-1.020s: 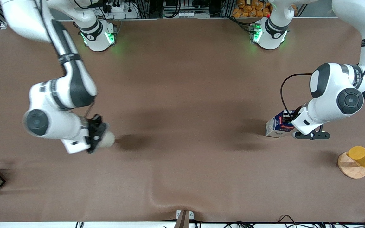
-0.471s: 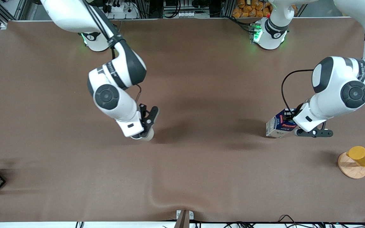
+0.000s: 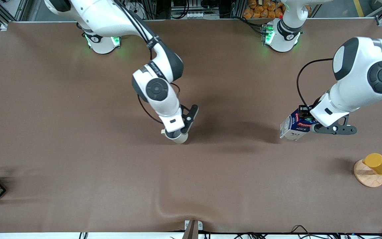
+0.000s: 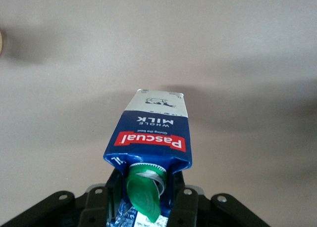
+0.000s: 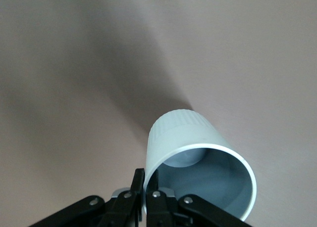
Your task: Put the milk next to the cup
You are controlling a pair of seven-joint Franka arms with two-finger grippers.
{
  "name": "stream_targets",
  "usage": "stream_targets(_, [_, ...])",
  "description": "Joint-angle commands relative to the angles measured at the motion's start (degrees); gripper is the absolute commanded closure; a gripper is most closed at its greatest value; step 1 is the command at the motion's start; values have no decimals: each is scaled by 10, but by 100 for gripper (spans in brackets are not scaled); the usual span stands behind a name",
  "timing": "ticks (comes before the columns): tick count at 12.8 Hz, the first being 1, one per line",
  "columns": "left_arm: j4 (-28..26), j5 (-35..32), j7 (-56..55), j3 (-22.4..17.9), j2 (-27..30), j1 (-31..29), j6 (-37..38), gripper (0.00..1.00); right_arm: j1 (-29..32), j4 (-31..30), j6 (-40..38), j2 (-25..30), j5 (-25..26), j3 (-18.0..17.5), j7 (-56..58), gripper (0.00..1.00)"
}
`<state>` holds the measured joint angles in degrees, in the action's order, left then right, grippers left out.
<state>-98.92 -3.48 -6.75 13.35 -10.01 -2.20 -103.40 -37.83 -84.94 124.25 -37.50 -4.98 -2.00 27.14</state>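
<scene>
Milk point(image 4: 151, 133): "Pascual", "WHOLE MILK"

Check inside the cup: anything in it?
The cup, pinched at its rim by the right pincer, shows a bare grey inside with nothing in it; the part nearest the pincer is out of frame.

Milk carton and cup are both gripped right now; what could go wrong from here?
1. The left claw pinches the milk only at its gabled top; the carton hangs tilted and could tip when set down.
2. The right claw clamps just the cup rim; it might slip.
3. Both arms converging mid-table could collide.
</scene>
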Motion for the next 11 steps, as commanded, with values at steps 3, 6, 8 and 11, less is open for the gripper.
stream_targets(3, [44, -6, -1, 34, 18, -3, 58, 58, -26, 5, 18, -3, 22, 8, -81, 0])
stream_targets(6, [46, -2, -28, 61, 23, -3, 66, 58, -15, 0, 0, 24, 21, 9, -82, 0])
stream_targets(8, [53, -1, -62, 90, 21, -3, 66, 58, 9, 2, -45, 53, 22, 10, -76, 0])
stream_targets(11, [54, 22, -125, 131, 8, 2, 66, 58, 90, -8, -97, 94, 21, 9, -42, 0])
